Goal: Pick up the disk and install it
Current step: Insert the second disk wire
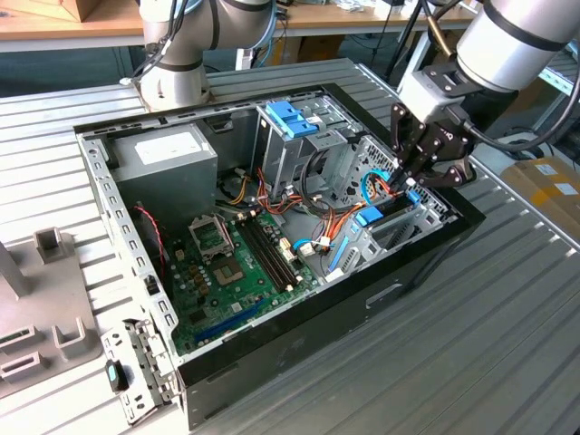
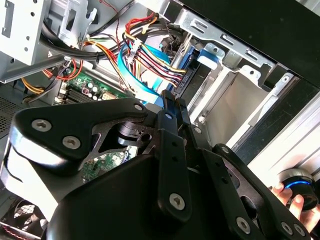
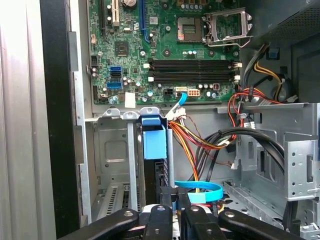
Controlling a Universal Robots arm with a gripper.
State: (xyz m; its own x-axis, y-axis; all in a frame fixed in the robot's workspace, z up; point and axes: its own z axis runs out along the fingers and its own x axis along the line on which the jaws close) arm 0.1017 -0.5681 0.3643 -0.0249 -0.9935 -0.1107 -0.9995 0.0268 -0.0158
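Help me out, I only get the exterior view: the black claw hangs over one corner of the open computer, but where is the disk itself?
Observer: In the first wrist view, the disk stands on edge in a grey metal bay, directly in front of the gripper.
Operator: Is anything lying close to it?
Observer: Yes, a flat blue cable loops right beside the disk.
Operator: Is anyone near the machine?
Observer: In the second wrist view, a person's hand is at a round black device with a blue light, outside the case.
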